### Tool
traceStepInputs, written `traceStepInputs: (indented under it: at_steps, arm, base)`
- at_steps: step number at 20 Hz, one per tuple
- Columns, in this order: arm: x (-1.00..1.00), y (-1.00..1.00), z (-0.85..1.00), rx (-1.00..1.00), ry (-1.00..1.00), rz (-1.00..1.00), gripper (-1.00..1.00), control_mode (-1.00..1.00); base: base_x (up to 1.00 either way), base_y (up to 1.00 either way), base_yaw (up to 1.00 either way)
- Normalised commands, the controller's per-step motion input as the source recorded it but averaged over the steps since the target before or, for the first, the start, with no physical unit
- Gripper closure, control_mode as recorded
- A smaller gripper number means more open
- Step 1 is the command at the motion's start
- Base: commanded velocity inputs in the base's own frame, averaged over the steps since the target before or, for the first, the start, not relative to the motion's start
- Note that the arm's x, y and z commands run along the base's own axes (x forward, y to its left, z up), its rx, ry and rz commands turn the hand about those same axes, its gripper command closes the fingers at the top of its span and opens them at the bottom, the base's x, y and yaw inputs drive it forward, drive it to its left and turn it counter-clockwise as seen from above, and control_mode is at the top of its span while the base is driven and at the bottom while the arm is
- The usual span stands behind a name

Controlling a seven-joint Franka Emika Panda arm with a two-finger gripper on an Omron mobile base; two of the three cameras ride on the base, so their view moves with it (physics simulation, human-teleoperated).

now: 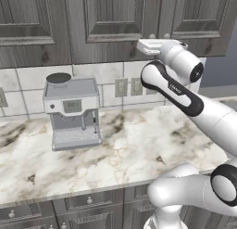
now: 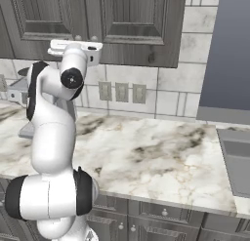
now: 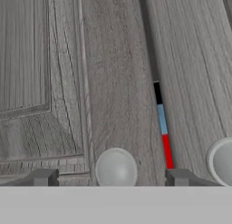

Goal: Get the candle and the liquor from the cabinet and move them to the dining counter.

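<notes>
My gripper (image 3: 111,177) is raised to the cabinet (image 1: 106,24), a dark grey wood-grain wall cupboard with raised-panel doors, and my two dark fingertips (image 3: 43,177) stand well apart on either side of a small round pale knob (image 3: 116,168) on the nearer door. They hold nothing. A second round knob (image 3: 223,160) sits on the neighbouring door, just beyond my other fingertip. The two doors are nearly closed, leaving a thin dark gap between them. Through that gap shows a sliver of the liquor (image 3: 164,128) inside the cabinet: black at the top, blue in the middle, red below. Under the cabinet lies a marble worktop (image 1: 134,149), and a grey coffee machine (image 1: 72,112) stands on it, below the cabinet and against the tiled wall
</notes>
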Motion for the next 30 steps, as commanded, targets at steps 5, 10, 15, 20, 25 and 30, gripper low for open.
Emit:
traceStepInputs:
  at_steps: [5,10,15,20,25,30]
  arm:
    - [0.13,0.0,0.13,0.0,0.0,0.0,-1.0,-1.0]
    - [0.1,0.0,0.14,0.0,0.0,0.0,-1.0,-1.0]
    - [0.01,0.0,0.12,0.0,0.0,0.02,-1.0,-1.0]
    - [0.0,0.0,0.08,0.0,-0.02,0.05,-1.0,-1.0]
    - [0.0,0.0,0.13,0.0,-0.01,0.04,-1.0,-1.0]
    - [0.0,0.0,0.17,0.0,0.0,0.03,-1.0,-1.0]
  base:
    - [0.0,0.0,0.0]
    - [0.0,0.0,0.0]
    - [0.0,0.0,0.0]
    - [0.0,0.0,0.0]
    - [0.0,0.0,0.0]
    - [0.0,0.0,0.0]
